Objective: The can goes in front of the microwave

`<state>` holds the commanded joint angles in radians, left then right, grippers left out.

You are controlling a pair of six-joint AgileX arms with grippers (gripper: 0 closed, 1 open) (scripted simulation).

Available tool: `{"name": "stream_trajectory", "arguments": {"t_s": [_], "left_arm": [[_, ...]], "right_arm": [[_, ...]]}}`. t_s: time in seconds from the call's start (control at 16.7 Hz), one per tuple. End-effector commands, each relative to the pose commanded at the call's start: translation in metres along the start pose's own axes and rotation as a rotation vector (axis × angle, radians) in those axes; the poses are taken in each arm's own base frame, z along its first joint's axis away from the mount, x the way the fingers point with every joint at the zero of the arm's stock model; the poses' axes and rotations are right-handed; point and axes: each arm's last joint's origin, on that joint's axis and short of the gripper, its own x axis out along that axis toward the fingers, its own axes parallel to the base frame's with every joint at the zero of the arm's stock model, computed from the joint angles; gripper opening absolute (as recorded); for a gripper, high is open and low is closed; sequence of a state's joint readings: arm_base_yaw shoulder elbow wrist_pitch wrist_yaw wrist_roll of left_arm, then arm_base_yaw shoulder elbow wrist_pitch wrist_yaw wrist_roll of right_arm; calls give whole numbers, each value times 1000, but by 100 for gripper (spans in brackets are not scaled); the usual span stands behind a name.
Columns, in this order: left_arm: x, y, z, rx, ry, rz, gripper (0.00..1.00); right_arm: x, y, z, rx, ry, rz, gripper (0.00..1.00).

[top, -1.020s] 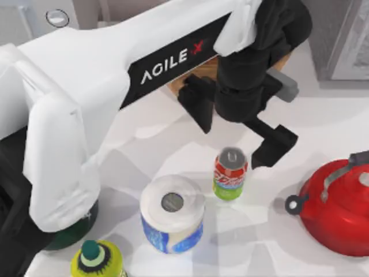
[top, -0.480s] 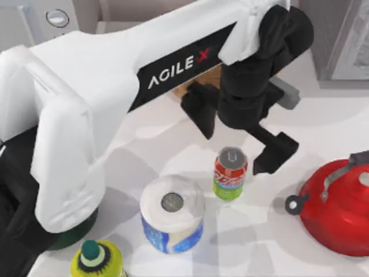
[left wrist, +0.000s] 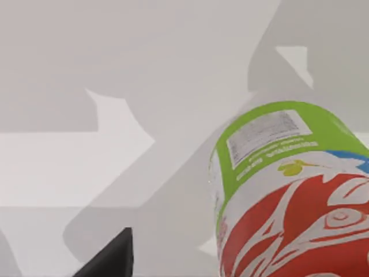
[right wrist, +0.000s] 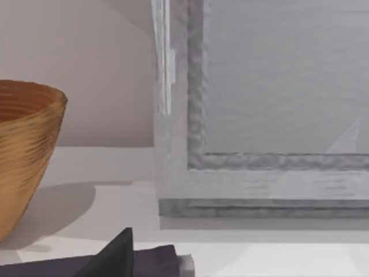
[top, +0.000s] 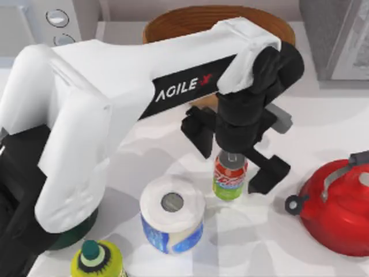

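The can (top: 229, 178) stands upright at mid-table, red above and green below, with a silver lid. My left gripper (top: 233, 154) hangs over it, open, one black finger (top: 199, 134) on the far-left side and the other (top: 268, 173) on the right, neither touching it. In the left wrist view the can (left wrist: 288, 196) looms close beside a fingertip (left wrist: 112, 259). The white microwave (top: 40, 20) with two dials sits at the far left corner. My right arm is parked; one dark fingertip (right wrist: 118, 254) sits off to the side in its wrist view, with no partner beside it.
A white-and-blue paper roll (top: 172, 213) stands just left of the can. A yellow-green bottle (top: 97, 259) is at the near edge and a red kettle (top: 337, 205) at the right. A wooden bowl (top: 190, 20) sits behind the arm, and a grey framed box (top: 340, 40) at far right.
My left gripper has come down and toward the near side, from behind the can to straddling it. The arm's shift has uncovered the wooden bowl. The can has not moved.
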<state>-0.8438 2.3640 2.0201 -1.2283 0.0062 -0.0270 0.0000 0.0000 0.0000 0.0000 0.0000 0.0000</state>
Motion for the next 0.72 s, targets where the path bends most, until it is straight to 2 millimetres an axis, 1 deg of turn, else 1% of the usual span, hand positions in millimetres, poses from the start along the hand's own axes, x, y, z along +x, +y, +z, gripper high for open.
{"name": "stream_trajectory", "arguments": {"t_s": [0.12, 0.72], "left_arm": [[0, 0, 0, 0, 0, 0, 100], [0, 0, 0, 0, 0, 0, 25]], "right_arm": [[0, 0, 0, 0, 0, 0, 100], [0, 0, 0, 0, 0, 0, 100]]}}
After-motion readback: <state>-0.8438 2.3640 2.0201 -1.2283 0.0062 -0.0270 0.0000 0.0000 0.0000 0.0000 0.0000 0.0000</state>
